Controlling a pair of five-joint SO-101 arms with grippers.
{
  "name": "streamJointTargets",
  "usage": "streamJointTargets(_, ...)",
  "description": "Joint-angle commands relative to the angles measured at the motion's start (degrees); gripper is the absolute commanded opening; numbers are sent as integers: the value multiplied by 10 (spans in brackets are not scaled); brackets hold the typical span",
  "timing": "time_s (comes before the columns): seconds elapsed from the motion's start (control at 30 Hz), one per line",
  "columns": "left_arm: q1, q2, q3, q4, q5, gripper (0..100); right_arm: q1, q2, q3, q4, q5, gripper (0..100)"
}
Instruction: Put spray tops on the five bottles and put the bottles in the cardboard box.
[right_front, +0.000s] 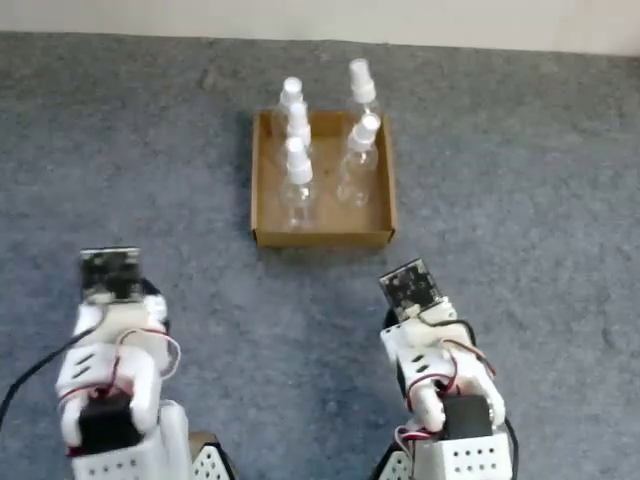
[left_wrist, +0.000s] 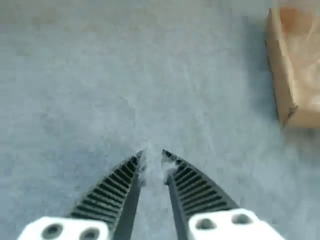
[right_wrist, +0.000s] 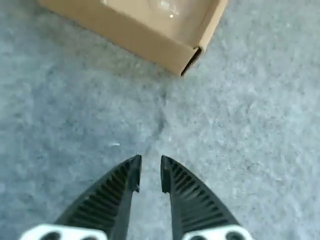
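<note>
Arms both folded back at the bottom edge of the high view, the left arm (right_front: 112, 345) in the lower left and the right arm (right_front: 437, 375) in the lower right. Each wrist points up-frame toward the box.

Left gripper (left_wrist: 152, 154): fingers (left_wrist: 117, 187) drawn almost together, with a thin slit between the tips. Nothing held, grey counter (left_wrist: 100, 90) beneath.

Right gripper (right_wrist: 150, 158): same pose, with its fingers (right_wrist: 112, 192) nearly closed and empty. It hangs over bare counter with a corner of the box just ahead.

Cardboard box (right_front: 322, 237) sits upper centre in the high view, well apart from both arms and nearer the right one.

All five bottles stand upright inside, each with a white spray top on.
- Left column, three close together: near-left bottle (right_front: 298, 188), middle-left bottle (right_front: 298, 122), far-left bottle (right_front: 290, 96).
- Right column, two: near-right bottle (right_front: 357, 165) leaning slightly, and far-right bottle (right_front: 362, 84) against the far wall.
</note>
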Motion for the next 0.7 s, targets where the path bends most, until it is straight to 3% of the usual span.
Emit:
streamJointTargets(0.0, 39, 0, 103, -81, -52, 11, 7, -5, 66, 17, 6, 19)
streamJointTargets(0.13, 42, -12, 164, -151, -49, 11, 7, -5, 67, 59, 5, 19)
streamJointTargets(0.3, 39, -12, 163, -153, -52, 11, 7, -4, 65, 95, 9, 19)
streamJointTargets(0.43, 38, -12, 163, -113, -51, 11, 7, -4, 65, 156, 8, 19)
streamJointTargets(0.67, 38, -12, 163, -5, -52, 10, 7, -5, 70, 156, 9, 19)
